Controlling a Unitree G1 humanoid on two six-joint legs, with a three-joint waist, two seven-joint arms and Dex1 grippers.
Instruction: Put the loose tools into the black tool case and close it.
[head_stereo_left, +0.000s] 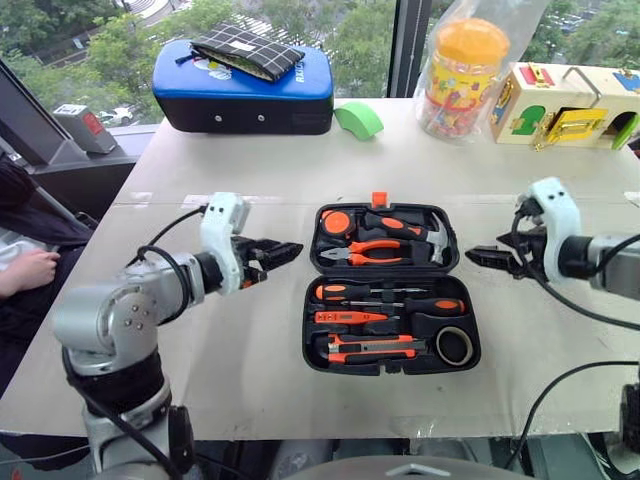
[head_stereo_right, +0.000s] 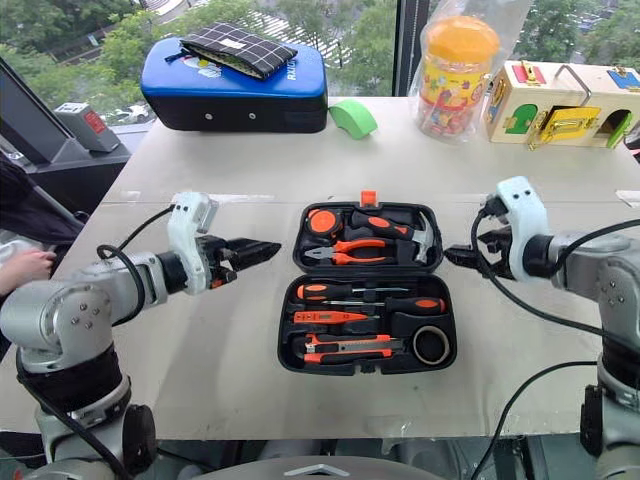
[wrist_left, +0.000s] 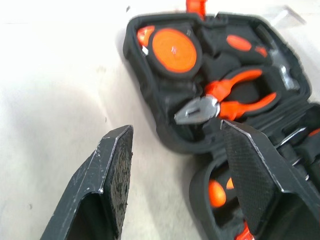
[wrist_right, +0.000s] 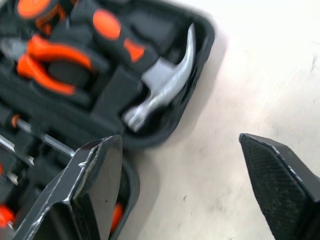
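Observation:
The black tool case (head_stereo_left: 318, 250) lies open and flat at mid table, its orange latch (head_stereo_left: 379, 199) on the far edge. The near half holds two screwdrivers (head_stereo_left: 390, 292), a slim orange tester (head_stereo_left: 345, 318), a utility knife (head_stereo_left: 370, 348) and a dark tape roll (head_stereo_left: 455, 345). Pliers (head_stereo_left: 375, 252), a hammer (head_stereo_left: 420, 232) and a round orange tape measure (wrist_left: 172, 50) sit in the far half. My left gripper (head_stereo_left: 285, 252) hovers left of the case, open and empty, fingers (wrist_left: 112, 165) apart. Right of the case, my right gripper (head_stereo_left: 478, 256) is open and empty too, one finger (wrist_right: 95, 175) over the case corner.
A blue-and-black case (head_stereo_left: 243, 95) with a checked pouch (head_stereo_left: 245, 55) on it stands at the back left. A green object (head_stereo_left: 358, 118), a bagged jar (head_stereo_left: 463, 75) and a wooden latch box (head_stereo_left: 565, 105) line the back. A person's hand (head_stereo_left: 25, 270) rests beyond the table's left edge.

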